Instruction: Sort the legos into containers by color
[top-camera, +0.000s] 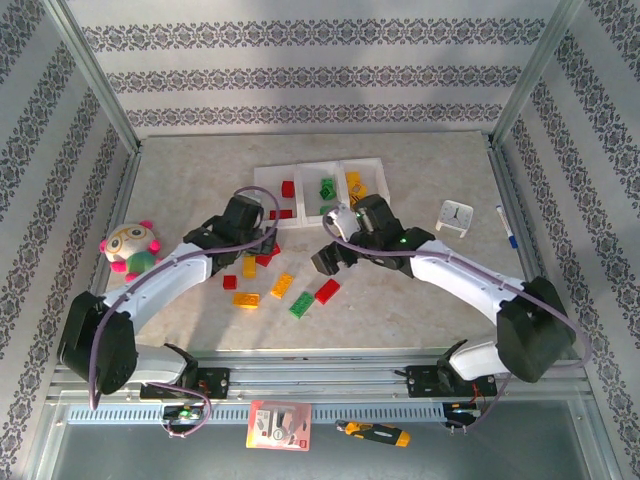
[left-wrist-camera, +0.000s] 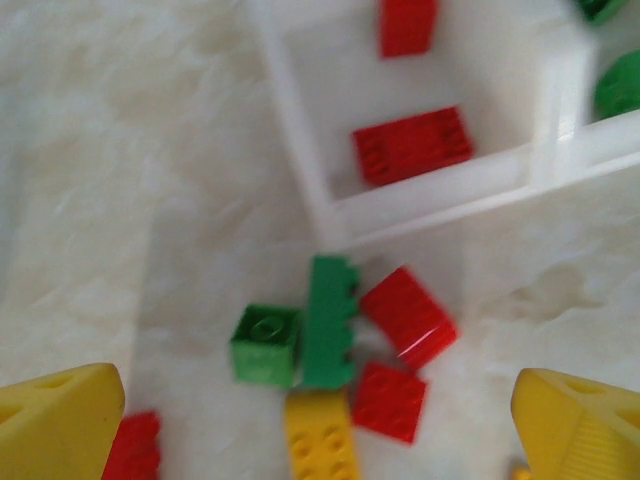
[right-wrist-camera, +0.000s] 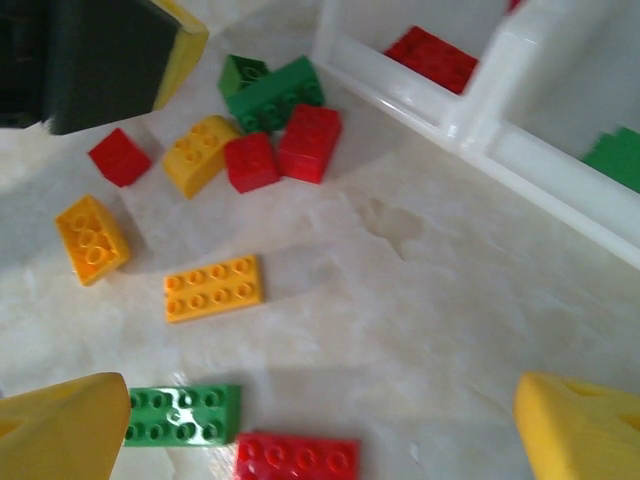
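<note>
Toward the far edge of the table (top-camera: 420, 300), about midway along it, stands the row of containers (top-camera: 270, 185): red pieces in the left bin (left-wrist-camera: 330, 110), green in the middle, yellow in the right (no mixing noted). The remaining legos (top-camera: 283, 286) lie loose on the table's middle, between the bins and the near edge. The tightest group sits just beside the near corner of the left bin. It is a long green brick (left-wrist-camera: 330, 320), a green cube (left-wrist-camera: 265, 345), two red bricks and a yellow one, touching or nearly so.

Over that group hangs the left gripper (left-wrist-camera: 318, 420), jaws spread wide, holding nothing. Close by, the right gripper (right-wrist-camera: 320, 430) hovers over scattered yellow, green and red pieces, likewise spread and empty.

Risks, as judged:
1. Jaws this wide, closing on the packed group, could catch two colours at once and put a wrong brick in a bin.
2. A finger coming down near the bin corner could strike the wall and shove the whole row.
3. Both arms work the same patch, so a reach by either could knock the other.
4. The left wrist view is blurred, so aim there is doubtful.

The clock (top-camera: 455, 217) stands well apart, toward the right edge.
</note>
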